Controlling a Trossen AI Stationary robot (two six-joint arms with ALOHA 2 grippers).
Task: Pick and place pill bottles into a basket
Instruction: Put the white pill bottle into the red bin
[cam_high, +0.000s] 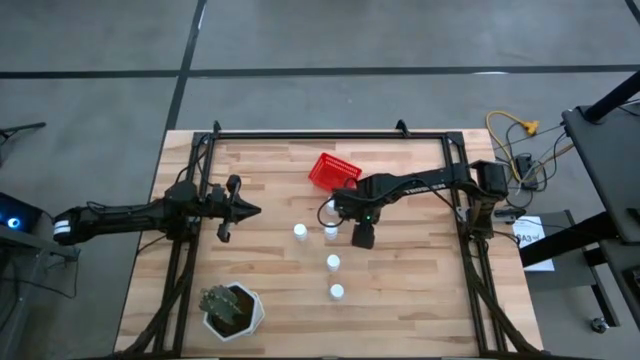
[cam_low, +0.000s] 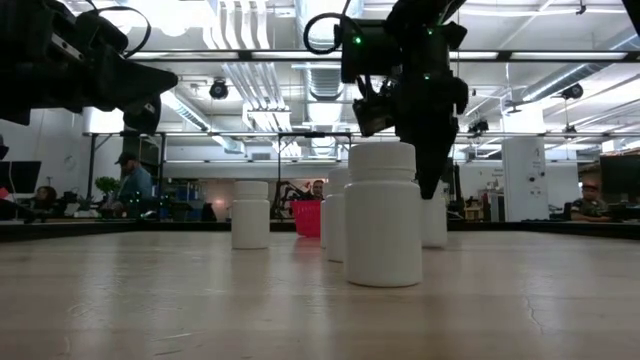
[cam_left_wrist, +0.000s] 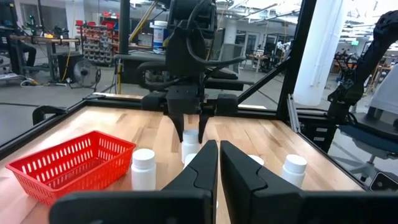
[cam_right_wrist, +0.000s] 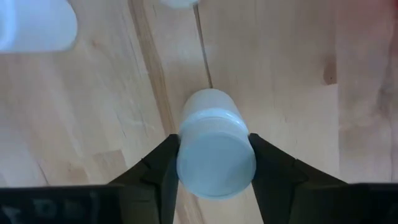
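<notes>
Reaching in from the right, pointing straight down: right gripper (cam_right_wrist: 214, 163), fingers clamped on a small white cylindrical pill bottle (cam_right_wrist: 215, 152) standing on the wooden table (cam_right_wrist: 112, 112) between them. Stretched level at left: left gripper (cam_left_wrist: 219, 163), fingers clenched, empty. Beyond the fingers: red slotted plastic basket (cam_high: 331, 170).

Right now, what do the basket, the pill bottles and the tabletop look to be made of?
Basket: bright red plastic, apparently moulded, with slotted mesh walls. Pill bottles: opaque white plastic, smooth matt sides, likely. Tabletop: pale wood, with visible grain and plank seams; whether it is varnished is unclear.
</notes>
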